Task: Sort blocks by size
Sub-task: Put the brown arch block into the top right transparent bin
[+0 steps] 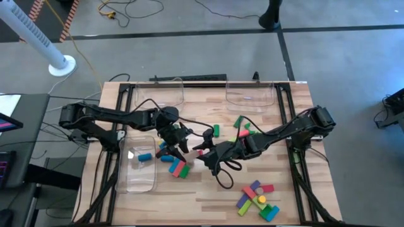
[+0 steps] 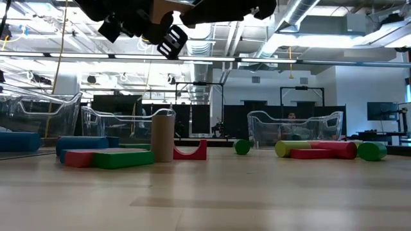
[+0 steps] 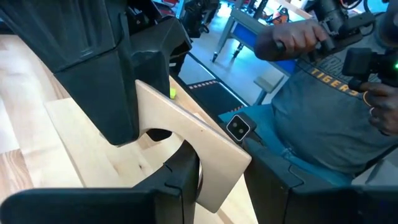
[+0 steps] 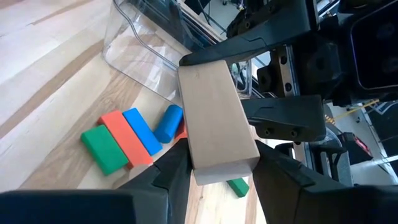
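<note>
Handover of a plain wooden block [image 4: 216, 121] above mid-surface, both claws clamped on it.
Left claw [image 1: 180, 140] and right claw [image 1: 203, 151] meet over loose blocks: smooth green [image 4: 104, 148], red [image 4: 127, 139] and blue bars [image 4: 142, 130] beside a clear plastic bin [image 1: 136, 167] near the surface's left edge.

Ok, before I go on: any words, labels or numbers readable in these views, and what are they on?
"TIGERS": on the grey shirt of the person beyond the table, left wrist view.
Small white tag near the wooden block: mark too small to read.
Blocks and bins: no text visible.
</note>
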You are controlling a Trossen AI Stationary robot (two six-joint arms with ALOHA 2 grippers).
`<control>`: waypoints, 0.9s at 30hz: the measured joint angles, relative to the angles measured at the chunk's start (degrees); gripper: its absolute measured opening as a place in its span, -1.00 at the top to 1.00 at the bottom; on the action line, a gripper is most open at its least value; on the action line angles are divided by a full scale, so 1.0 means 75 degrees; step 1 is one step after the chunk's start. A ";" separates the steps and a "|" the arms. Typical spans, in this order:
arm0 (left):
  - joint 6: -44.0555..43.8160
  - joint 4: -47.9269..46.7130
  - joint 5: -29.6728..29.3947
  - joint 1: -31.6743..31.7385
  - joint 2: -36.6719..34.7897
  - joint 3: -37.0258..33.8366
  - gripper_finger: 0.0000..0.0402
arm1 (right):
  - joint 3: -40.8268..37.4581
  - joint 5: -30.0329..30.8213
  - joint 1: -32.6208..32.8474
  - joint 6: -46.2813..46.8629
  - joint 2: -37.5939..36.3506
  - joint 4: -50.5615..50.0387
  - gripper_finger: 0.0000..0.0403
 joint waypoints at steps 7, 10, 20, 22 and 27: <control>-0.0089 0.0014 -0.0061 0.0006 0.0000 0.0000 0.39 | 0.0000 0.0017 0.0003 0.0234 0.0000 -0.0116 0.14; -0.0093 0.0052 -0.0143 0.0009 0.0000 0.0000 0.30 | 0.0000 0.0019 0.0003 0.0388 0.0000 -0.0260 0.14; 0.0103 -0.0411 -0.0227 0.0414 0.0000 0.0009 0.01 | 0.0000 0.0297 0.0006 0.0972 -0.0009 -0.0886 0.14; 0.0178 -0.0581 -0.0223 0.0508 -0.0015 0.0009 0.00 | 0.0000 0.0540 0.0006 0.1099 -0.0011 -0.1056 0.14; 0.0578 -0.1304 -0.0403 0.0679 -0.0220 0.0015 -0.01 | 0.0014 0.1180 -0.0033 0.1643 -0.0020 -0.1916 0.14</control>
